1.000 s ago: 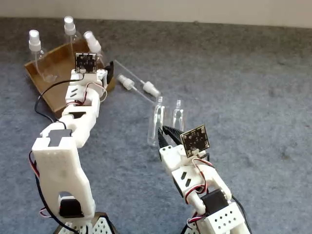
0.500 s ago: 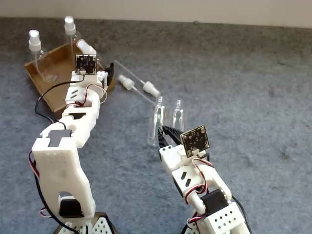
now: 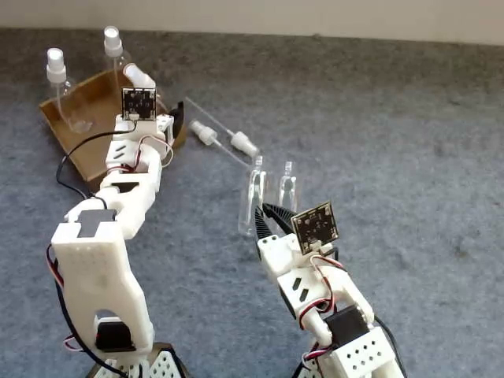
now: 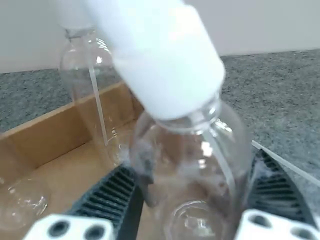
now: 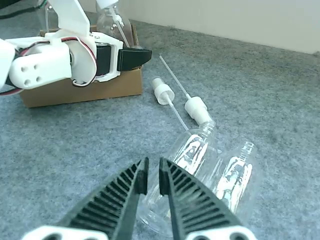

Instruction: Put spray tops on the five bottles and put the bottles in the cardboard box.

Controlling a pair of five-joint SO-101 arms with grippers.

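From above, a capped bottle [image 3: 140,76] leans over the cardboard box [image 3: 88,101], where two more capped bottles [image 3: 55,75] stand. At the left wrist, the left gripper [image 4: 190,200] is clamped round that bottle's body; at the right wrist, the right gripper [image 5: 152,175], all but closed and empty, hangs by two uncapped bottles [image 5: 192,155] on the grey surface [image 5: 280,100], two spray tops [image 5: 162,92] lying beyond.

Left arm [image 3: 118,205]: blocky white printed links, black servo bodies in the joints. Square black circuit board [image 3: 138,102] at the wrist, speckled with small parts. Just under that board a black cable loops out, with thin red and white wires beside it.

Right arm [image 3: 315,291]: same white shells, a second board [image 3: 316,224], round holes on the link farthest from it.

Left gripper [image 4: 190,185], right gripper [image 5: 152,167]: black ribbed fingers [image 5: 125,195], white mounts with dark screw holes.
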